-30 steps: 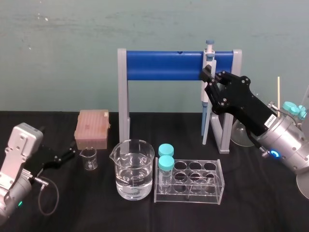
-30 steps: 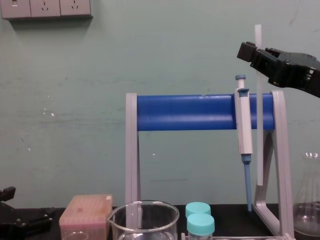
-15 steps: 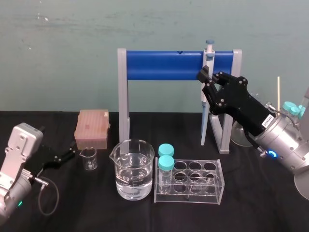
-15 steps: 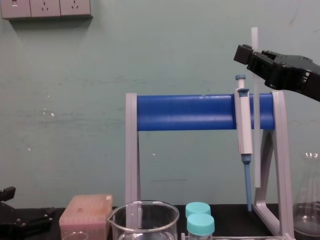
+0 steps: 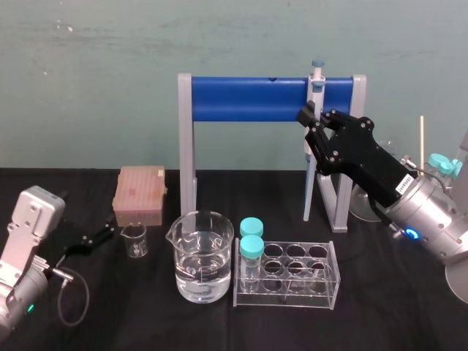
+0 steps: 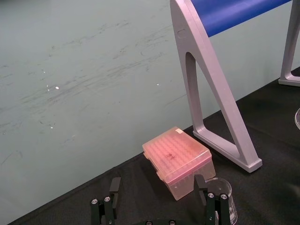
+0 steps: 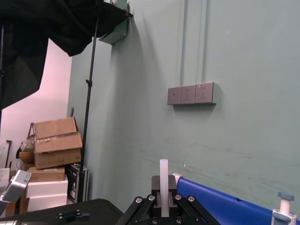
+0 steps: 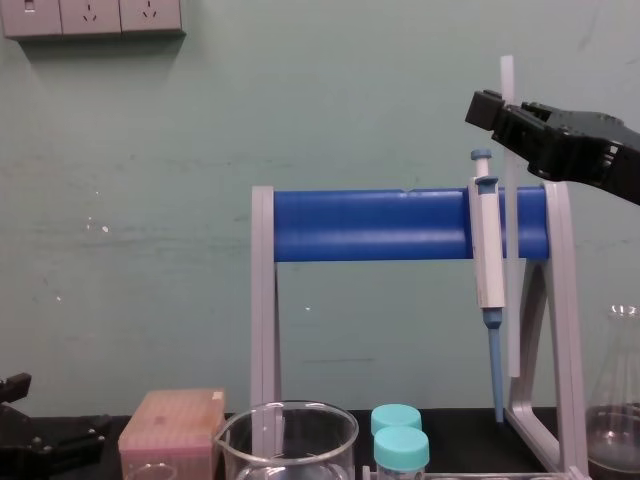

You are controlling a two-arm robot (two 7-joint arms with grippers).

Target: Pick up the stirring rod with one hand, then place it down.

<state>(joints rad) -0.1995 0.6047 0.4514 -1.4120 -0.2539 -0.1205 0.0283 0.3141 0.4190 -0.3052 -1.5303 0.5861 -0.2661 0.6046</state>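
Right hand [image 8: 505, 106] clamped near rod [image 8: 512, 310] top; long axis vertical, just beside pipette [image 8: 487, 250]; left hand [image 5: 101, 235] parked, fingers apart

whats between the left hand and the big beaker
A small beaker, nearer the left hand than the big beaker; head view shows it.

The right tool [image 8: 497, 110] covers a short stretch of the stirring rod [image 8: 512, 320]; the chest view's edges cut off the flask [image 8: 620, 410] and beaker [image 8: 288, 440].

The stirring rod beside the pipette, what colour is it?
The stirring rod is translucent white; the chest view shows it best.
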